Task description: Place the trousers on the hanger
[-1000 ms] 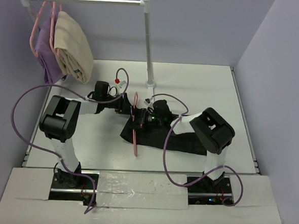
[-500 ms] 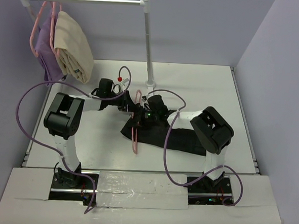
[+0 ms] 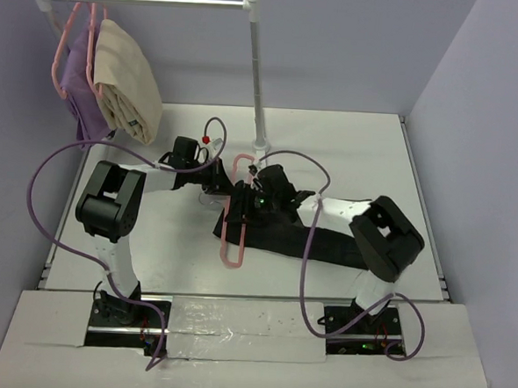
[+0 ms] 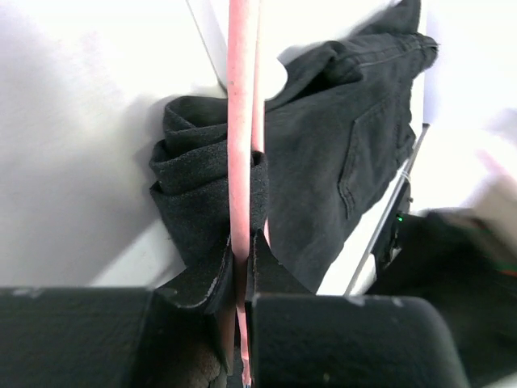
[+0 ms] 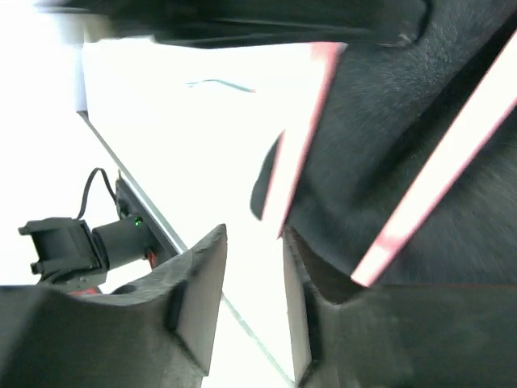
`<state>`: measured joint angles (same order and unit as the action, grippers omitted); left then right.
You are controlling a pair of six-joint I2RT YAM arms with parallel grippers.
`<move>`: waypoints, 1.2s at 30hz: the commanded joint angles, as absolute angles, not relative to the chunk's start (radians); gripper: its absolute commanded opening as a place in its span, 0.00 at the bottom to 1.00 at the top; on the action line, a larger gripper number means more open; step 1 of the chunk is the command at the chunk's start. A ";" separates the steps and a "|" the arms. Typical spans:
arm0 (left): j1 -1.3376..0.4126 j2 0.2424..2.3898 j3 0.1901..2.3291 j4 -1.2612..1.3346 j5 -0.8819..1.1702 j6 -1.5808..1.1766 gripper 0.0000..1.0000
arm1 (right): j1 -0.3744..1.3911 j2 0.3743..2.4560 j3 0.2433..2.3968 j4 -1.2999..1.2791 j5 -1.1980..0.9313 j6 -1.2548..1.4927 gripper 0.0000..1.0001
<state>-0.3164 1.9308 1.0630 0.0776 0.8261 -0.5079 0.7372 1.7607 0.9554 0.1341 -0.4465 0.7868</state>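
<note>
- A thin pink rectangular clothes hanger (image 3: pixel 228 232) sat near the middle of the white table (image 3: pixel 150 249), with its hook toward the left and its frame running toward the near edge.
- The left gripper (image 4: pixel 241 283) was clamped tight on 1 bar of the hanger, and the pink bar ran straight out from between its fingers. This grip probably kept the frame steady so cloth could be fed through it.
- The long black fabric trousers (image 3: pixel 326 242) lay flat on the table, stretching from the hanger rightward toward the right arm.
- Their left end was bunched against the held bar. In the left wrist view, folds sat on both sides of the bar, so the cloth seemed partly threaded. Whether it was properly draped over the bar could not be told.
- The right gripper (image 3: pixel 248 200) sat at the cloth just right of the hanger. Its jaws stood narrowly apart, bare table showed through the gap, and nothing was visible between them. Black cloth lay just beside 1 finger.
- By my reading the threading was under way but unfinished, since most of the trousers still lay right of the frame.
- At the far left, a white metal rail (image 3: pixel 148 0) carried a beige garment (image 3: pixel 125 80) and a purple garment (image 3: pixel 82 95) on similar pink hangers. That is probably where a loaded hanger ends up.
</note>
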 commanded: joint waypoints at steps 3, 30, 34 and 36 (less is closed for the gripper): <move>-0.311 1.924 1.074 0.080 0.715 -0.410 0.00 | 0.707 1.538 0.934 0.026 -0.341 0.683 0.45; -0.313 1.884 1.054 0.089 0.732 -0.413 0.00 | 0.634 1.896 1.221 -0.029 -0.055 1.072 0.47; -0.314 1.884 1.052 0.089 0.735 -0.414 0.00 | 0.635 1.924 1.235 -0.011 -0.089 1.100 0.47; -0.314 1.887 1.054 0.089 0.736 -0.414 0.00 | 0.637 1.927 1.235 -0.009 -0.089 1.108 0.47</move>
<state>-0.3119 1.9221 1.0538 0.0509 0.7780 -0.4904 0.6361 1.9160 1.1954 -0.0376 -0.0803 1.0710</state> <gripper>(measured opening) 0.103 0.471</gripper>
